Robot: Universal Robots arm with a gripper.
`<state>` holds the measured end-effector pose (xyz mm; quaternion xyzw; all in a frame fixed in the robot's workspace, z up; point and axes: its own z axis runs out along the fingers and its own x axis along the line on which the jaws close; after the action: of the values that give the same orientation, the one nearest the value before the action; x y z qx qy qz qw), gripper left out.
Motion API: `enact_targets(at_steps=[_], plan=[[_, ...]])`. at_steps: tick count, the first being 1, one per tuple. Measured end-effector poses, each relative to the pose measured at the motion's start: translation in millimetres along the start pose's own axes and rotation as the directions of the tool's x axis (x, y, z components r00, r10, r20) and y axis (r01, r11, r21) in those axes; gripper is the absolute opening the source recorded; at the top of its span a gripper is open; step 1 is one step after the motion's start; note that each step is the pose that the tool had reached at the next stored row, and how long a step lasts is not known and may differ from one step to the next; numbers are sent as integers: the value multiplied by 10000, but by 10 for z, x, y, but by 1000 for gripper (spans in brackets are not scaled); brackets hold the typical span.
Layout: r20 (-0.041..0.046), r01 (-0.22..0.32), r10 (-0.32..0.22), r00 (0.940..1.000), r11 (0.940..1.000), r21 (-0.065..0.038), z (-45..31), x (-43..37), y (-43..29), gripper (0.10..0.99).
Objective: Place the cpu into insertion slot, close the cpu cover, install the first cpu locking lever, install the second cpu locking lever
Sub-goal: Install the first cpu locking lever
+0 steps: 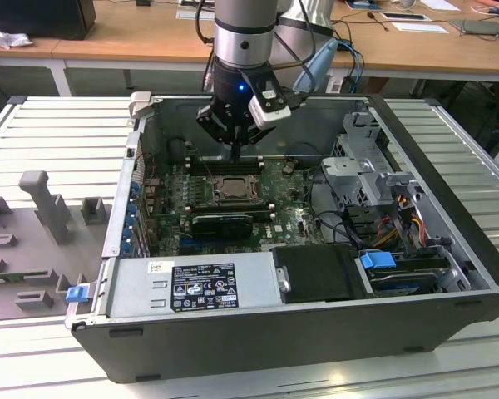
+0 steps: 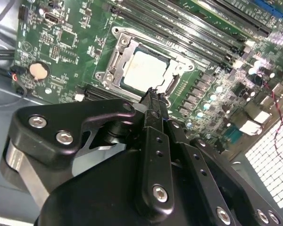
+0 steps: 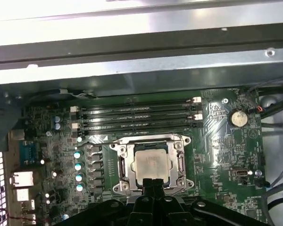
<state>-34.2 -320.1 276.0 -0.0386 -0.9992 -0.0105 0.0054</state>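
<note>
While the black two-finger gripper (image 3: 153,181) hovers, fingers pinched together on nothing, its tip sits at twelve o'clock of the square black insertion slot (image 1: 233,189) in the exterior view. Small silvery-grey square cpu (image 3: 151,162) is seated inside, thin silver metal cpu cover (image 3: 120,165) framing it. Danger, I'd say: a slip could gouge the green circuit board (image 3: 217,155). White-and-black label (image 1: 204,285) at six o'clock, print unreadable.
</note>
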Motion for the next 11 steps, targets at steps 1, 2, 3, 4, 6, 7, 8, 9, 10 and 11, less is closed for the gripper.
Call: enact_targets(at_steps=[1,2,3,4,6,7,8,9,10,11], plan=[[8,15,-15,10000,10000,-3,3,16,-1,106],[18,23,-23,10000,10000,-6,6,34,-3,106],[46,47,-47,10000,10000,-14,14,91,-7,106],[56,58,-58,10000,10000,-18,18,120,-10,106],[72,71,-71,9999,10000,-27,27,175,-14,106],[77,77,-76,9999,10000,-28,30,201,-16,106],[86,82,-82,9999,10000,-31,36,249,-20,106],[92,86,-86,9999,10000,-33,40,288,-23,106],[96,100,-100,9999,9999,-43,48,320,-25,106],[93,225,-224,9997,9997,-55,55,331,-26,106]])
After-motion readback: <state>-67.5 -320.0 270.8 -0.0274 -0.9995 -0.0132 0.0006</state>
